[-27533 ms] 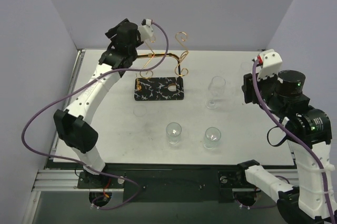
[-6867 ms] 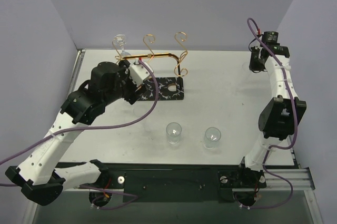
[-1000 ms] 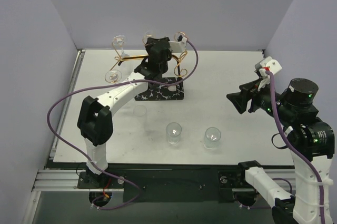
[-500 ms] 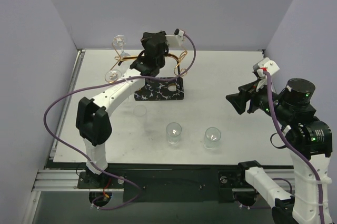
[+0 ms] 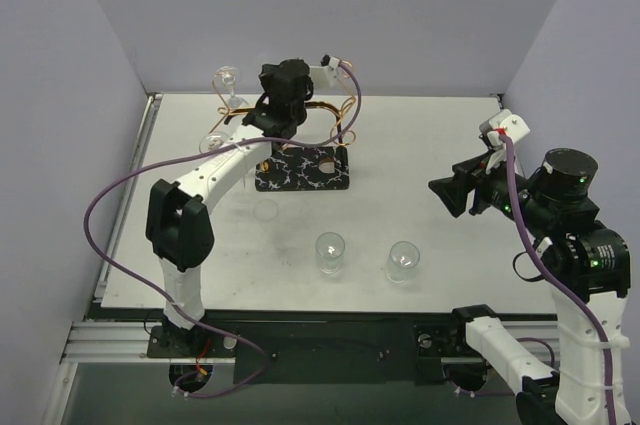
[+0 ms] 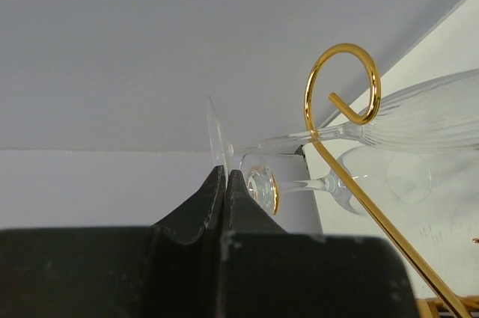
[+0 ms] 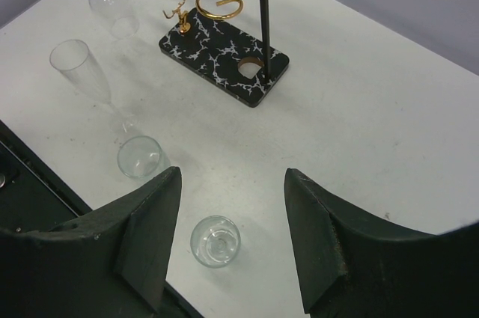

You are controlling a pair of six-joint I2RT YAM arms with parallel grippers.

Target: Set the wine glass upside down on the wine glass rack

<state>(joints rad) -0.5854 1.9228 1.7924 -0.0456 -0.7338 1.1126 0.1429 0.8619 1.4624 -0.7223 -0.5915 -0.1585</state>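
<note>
The left pincer [image 6: 224, 177] was shut tight on the foot of the wine glass [image 6: 426, 120]. The glass hung by its stem in a loop of the wine glass rack [image 7: 217, 52], its bowl cut off at the frame edge. In the top view the left arm hid most of the rack's bar. The right pincer [image 7: 232, 172] was approx. half open and empty.

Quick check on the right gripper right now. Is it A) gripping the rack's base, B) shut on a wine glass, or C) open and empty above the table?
C: in the wrist view the right gripper has its jaws apart with nothing held between them, above the table.
</note>
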